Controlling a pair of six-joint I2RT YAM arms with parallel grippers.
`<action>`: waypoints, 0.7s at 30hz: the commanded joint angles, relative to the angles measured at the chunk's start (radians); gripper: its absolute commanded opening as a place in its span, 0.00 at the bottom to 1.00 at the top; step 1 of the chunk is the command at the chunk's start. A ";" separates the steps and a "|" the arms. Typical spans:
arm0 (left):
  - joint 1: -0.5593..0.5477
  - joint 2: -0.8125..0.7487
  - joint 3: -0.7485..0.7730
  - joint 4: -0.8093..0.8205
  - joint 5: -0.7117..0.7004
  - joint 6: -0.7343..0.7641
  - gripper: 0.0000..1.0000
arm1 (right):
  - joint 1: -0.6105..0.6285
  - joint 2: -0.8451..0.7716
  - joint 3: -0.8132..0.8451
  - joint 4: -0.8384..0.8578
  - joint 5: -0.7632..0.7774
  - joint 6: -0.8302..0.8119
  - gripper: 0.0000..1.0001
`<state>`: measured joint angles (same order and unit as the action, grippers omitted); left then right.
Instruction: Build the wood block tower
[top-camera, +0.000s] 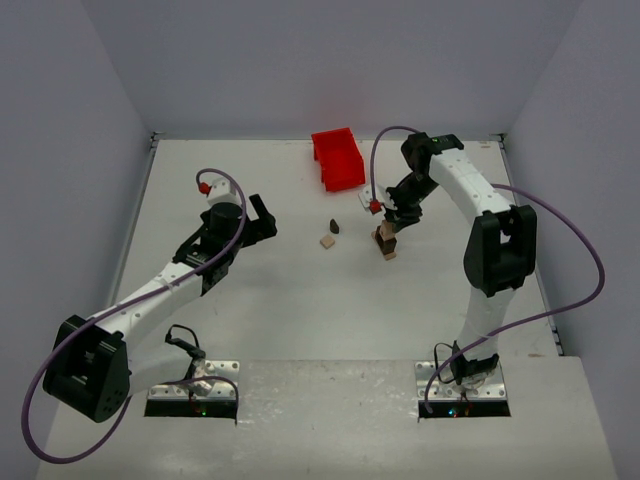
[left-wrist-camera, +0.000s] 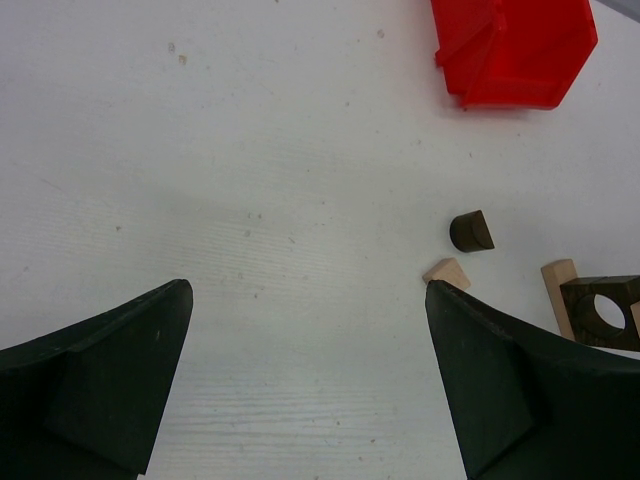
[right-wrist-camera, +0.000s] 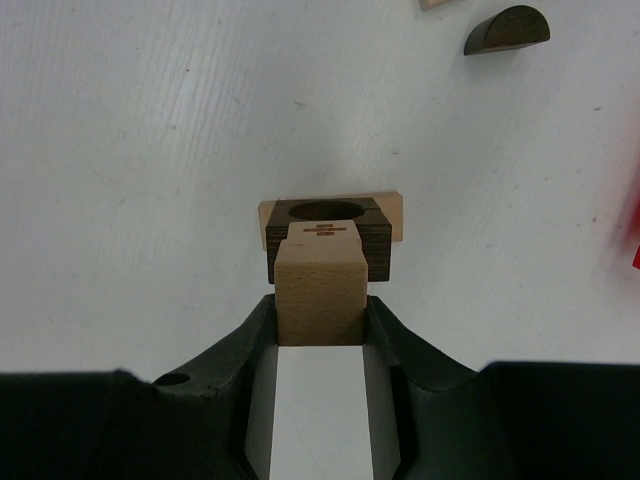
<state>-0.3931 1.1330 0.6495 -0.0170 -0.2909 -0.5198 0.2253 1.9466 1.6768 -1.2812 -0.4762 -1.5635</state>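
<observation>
The wood block tower (right-wrist-camera: 325, 238) stands upright, a smooth pale slab under a dark holed block. Right claw (right-wrist-camera: 320, 312) grips a pale square block (right-wrist-camera: 318, 285) over it. Left claw (left-wrist-camera: 308, 300) gapes wide.

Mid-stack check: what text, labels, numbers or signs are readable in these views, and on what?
No readable words, numbers or brands in any view.
On the pale block held by the right tool: a small brown mark at its far end, too blurred to read.
On the red bin: no label showing.
On the arm base plates: too small to read anything.
</observation>
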 joint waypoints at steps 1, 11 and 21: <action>0.000 0.004 0.036 0.060 0.001 0.014 1.00 | 0.006 0.007 0.031 0.012 -0.007 0.003 0.27; 0.000 0.004 0.038 0.062 0.004 0.015 1.00 | 0.006 0.012 0.029 0.016 -0.003 0.005 0.28; 0.000 0.004 0.039 0.063 0.007 0.017 1.00 | 0.006 0.009 0.027 0.008 -0.004 0.002 0.31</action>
<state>-0.3931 1.1336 0.6495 -0.0021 -0.2867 -0.5194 0.2253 1.9491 1.6768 -1.2675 -0.4713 -1.5627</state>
